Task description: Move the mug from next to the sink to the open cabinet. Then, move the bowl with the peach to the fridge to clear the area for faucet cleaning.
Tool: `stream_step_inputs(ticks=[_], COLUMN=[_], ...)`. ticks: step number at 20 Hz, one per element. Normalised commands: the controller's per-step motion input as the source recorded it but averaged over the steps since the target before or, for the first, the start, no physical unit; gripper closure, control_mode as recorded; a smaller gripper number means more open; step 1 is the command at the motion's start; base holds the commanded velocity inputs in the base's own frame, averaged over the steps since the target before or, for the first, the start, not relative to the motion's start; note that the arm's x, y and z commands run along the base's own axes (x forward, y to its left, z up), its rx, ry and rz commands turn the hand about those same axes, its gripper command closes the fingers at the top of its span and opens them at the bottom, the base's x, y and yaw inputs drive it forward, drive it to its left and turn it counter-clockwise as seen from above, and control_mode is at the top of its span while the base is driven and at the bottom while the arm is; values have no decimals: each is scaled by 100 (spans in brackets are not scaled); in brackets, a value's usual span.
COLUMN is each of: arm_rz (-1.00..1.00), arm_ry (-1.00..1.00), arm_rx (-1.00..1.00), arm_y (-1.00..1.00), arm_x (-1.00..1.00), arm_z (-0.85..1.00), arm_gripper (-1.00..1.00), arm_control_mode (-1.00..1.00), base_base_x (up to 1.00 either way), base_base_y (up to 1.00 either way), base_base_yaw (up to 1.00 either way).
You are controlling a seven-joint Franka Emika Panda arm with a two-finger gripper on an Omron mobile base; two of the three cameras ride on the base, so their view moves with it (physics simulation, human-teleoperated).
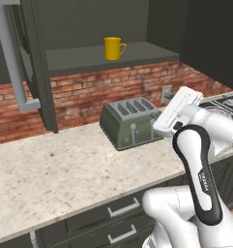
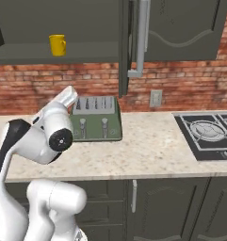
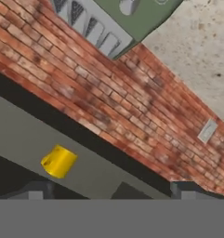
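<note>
So the small bright yellow mug with the loop handle (image 1: pixel 114 48) is sitting upright on the flat grey shelf of the open dark grey wall cabinet (image 1: pixel 137 52), top centre of the left base view and upper left of the right base view. In the hand view it shows up rolled over at the lower left, resting on that same shelf band. Nothing is touching it.

The two-finger gripper (image 3: pixel 111 189) has its jaws spread wide and empty; you can just see the two dark fingertips (image 3: pixel 36 190) poking up along the bottom of the hand view, far apart with nothing between them. From the base views the white arm is folded low in front of the counter, hand angled up toward the red brick backsplash (image 1: pixel 89 92), well apart from the mug.

My read: the mug half of the job looks done, since it's on the shelf and let go. What's left is the bowl-with-peach part, and I can't see the bowl, sink or fridge from here. There's just the green four-slot toaster (image 1: pixel 130 123) on the speckled beige stone counter (image 1: pixel 65 169), plus a black stovetop (image 2: pixel 206 134) at the right of the right base view.

The next move probably needs the arm tucked clear of the toaster and the open cabinet door, then the base driven over toward wherever the sink area is, to line up on the bowl.
</note>
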Motion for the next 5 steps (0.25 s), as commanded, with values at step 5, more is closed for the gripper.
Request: stream_step_inputs(ticks=[5], arm_rz=[-3], arm_ry=[-37], arm_rx=[15], arm_y=[-59], arm_x=[-100], arm_z=[48], arm_gripper=[-100], arm_control_mode=[-100], base_base_x=[0], base_base_y=[0], base_base_yaw=[0])
